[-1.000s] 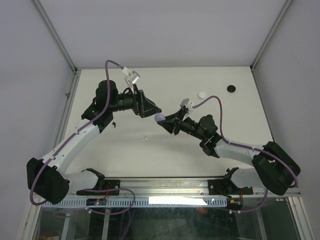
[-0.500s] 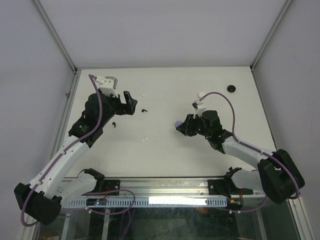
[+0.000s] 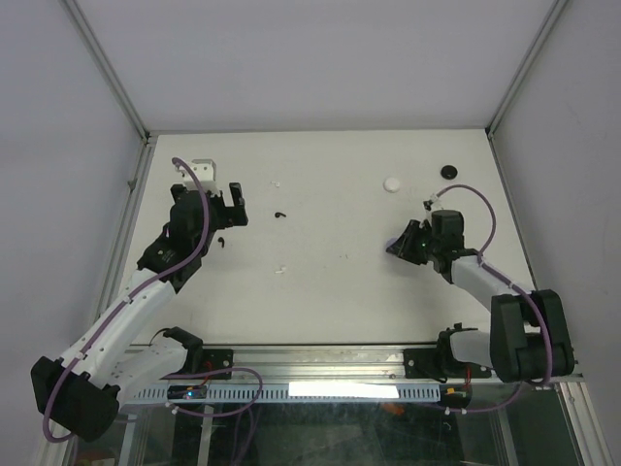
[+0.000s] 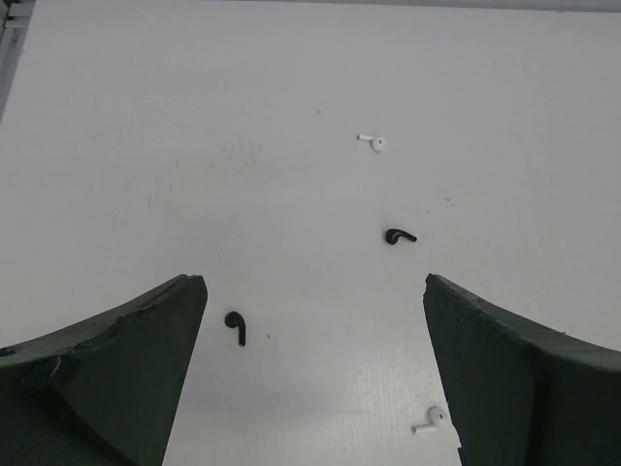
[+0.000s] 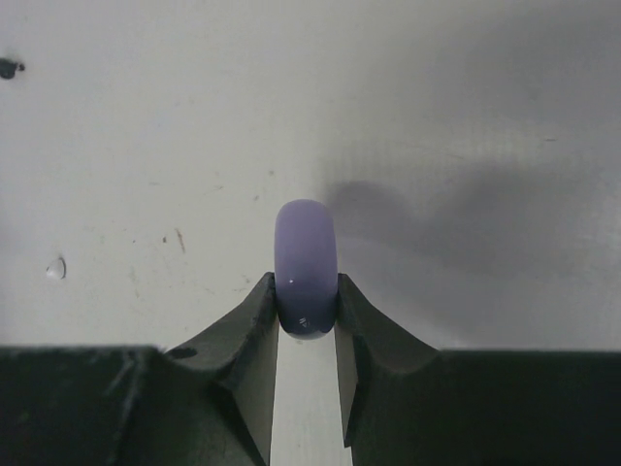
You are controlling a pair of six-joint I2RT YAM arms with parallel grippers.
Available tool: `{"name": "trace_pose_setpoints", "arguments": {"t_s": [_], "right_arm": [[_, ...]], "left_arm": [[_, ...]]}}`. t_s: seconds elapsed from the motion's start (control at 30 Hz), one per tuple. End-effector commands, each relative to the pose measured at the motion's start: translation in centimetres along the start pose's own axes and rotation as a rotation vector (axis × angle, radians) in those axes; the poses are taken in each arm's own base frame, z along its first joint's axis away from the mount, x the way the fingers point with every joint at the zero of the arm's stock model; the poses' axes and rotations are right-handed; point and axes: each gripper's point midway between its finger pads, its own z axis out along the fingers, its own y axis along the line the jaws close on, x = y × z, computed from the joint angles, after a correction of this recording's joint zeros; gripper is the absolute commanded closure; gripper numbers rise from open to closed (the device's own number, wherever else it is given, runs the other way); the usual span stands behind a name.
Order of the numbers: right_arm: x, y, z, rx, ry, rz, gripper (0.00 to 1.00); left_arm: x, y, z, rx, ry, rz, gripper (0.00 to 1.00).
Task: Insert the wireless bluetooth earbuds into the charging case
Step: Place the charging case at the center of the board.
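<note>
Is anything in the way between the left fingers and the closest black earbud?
Nothing visible. The black earbud lies on the table just ahead of the open left fingers, with no other object between them.

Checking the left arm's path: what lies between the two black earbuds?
Only bare table between near black earbud and far black earbud, per left wrist view.

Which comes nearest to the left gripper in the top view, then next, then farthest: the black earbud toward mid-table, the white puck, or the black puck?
1. Black earbud, just past the open left gripper, toward mid-table.
2. White puck, far side, right of centre.
3. Black puck, near the far right corner.
</note>
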Motion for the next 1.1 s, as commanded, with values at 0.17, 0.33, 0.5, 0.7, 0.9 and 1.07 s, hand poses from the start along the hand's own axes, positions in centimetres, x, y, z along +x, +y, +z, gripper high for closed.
{"name": "trace_pose_setpoints", "arguments": {"t_s": [0.17,0.33,0.5,0.7,0.9,1.07], "right_arm": [[-2.4,-3.9,0.2,0.01,0.012,0.183,0.93],[-2.6,-6.1,-0.4,0.077,-0.002,0.244,0.72],[-2.8,-7.5,-1.5,0.164,-0.029,0.268,0.49],[-4.0,-7.5,-3.6,0.246,-0.022,0.266,0.27],[-7.6,-5.5,-4.6,0.191,-0.057,0.161,0.08],[-10.5,-4.7,-3.9,0.195,-0.152,0.088,0.05]], "left_arm": [[-1.9,3.1,-0.6,-0.14,-0.106,-0.055,0.01],[-1.9,2.7,-0.6,-0.117,-0.103,-0.058,0.01],[-1.7,2.2,-0.4,-0.09,-0.094,-0.059,0.01],[-2.1,2.3,-0.7,-0.093,-0.107,-0.066,0.01],[-2.1,2.2,-0.8,-0.087,-0.11,-0.068,0.01],[-2.2,2.3,-0.9,-0.089,-0.114,-0.07,0.01]]}}
